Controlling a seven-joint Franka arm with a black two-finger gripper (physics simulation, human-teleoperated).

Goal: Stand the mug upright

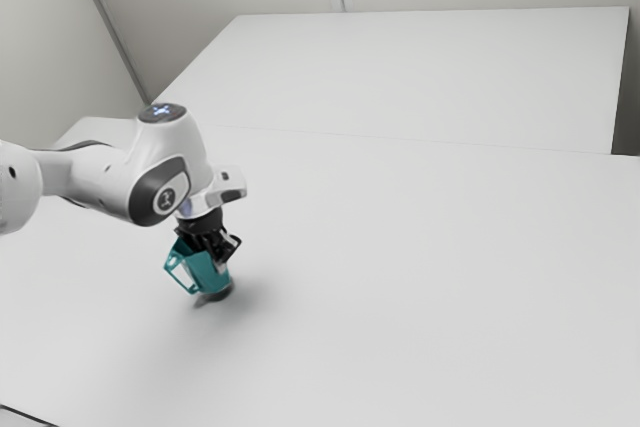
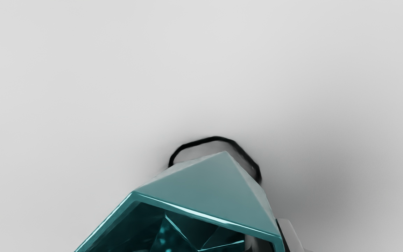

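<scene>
The black gripper [image 1: 217,253] is at the top of the teal faceted mug [image 1: 208,276], over the near part of the table. Its mouth faces up and the body leans a little, with the handle toward the exterior view's left and the dark-edged base low at the table. Whether the base rests flat I cannot tell. In the wrist view, the gripper [image 2: 275,242] has one finger outside the wall of the mug [image 2: 205,199] and the other inside the mouth, shut on that wall. Past the body, the black rim of the base shows.
The white table [image 1: 430,277] stretches away toward the exterior view's right. Behind it lies another white surface [image 1: 420,77], with pale walls beyond. A dark cable-like line [image 1: 28,416] runs at the near left corner of the exterior view.
</scene>
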